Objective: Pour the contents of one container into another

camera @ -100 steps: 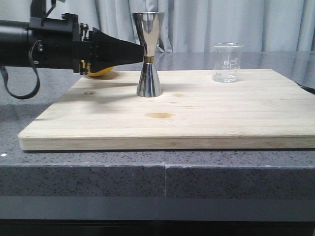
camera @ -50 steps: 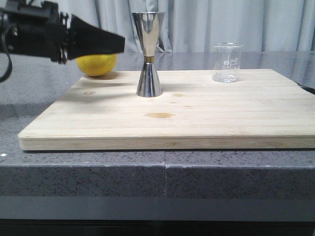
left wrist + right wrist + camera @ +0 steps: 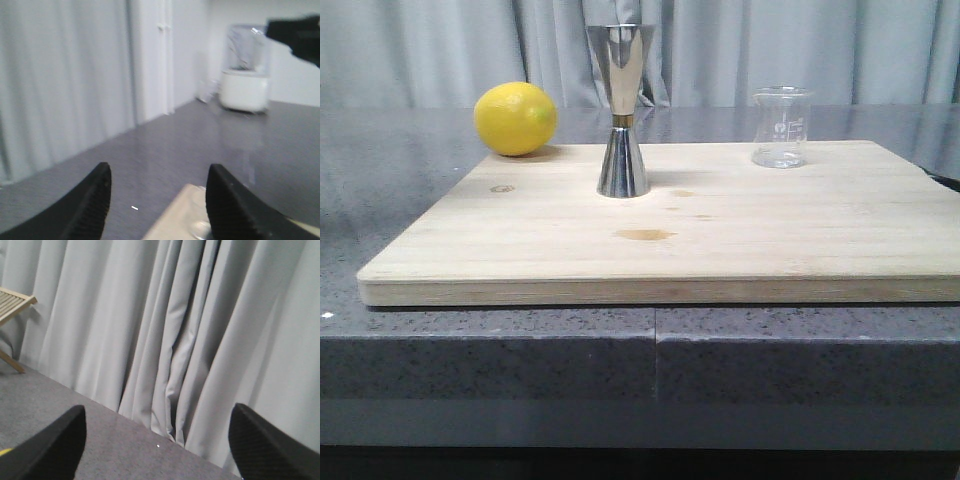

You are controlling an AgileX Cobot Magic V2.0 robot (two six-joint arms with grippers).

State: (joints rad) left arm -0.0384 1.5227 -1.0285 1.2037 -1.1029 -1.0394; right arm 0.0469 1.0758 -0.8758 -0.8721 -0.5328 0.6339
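Now, the front view counts one jigger point(image 3: 622, 110), one beaker point(image 3: 782, 126), one lemon point(image 3: 516, 119) and one board point(image 3: 670, 250) on the counter point(image 3: 520, 350). The jigger stands upright mid-board; the beaker sits well apart at the far right. A second ago the left arm crossed the lemon; it has gone from this view. Left wrist view (blurred): left end effector point(image 3: 157, 205) part open, empty. Right wrist view: right end effector point(image 3: 157, 450) spread wide, empty, facing curtains point(image 3: 175, 330).

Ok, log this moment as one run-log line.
left gripper: open, empty | right gripper: open, empty | beaker: upright on board, untouched | jigger: upright on board | lemon: on board
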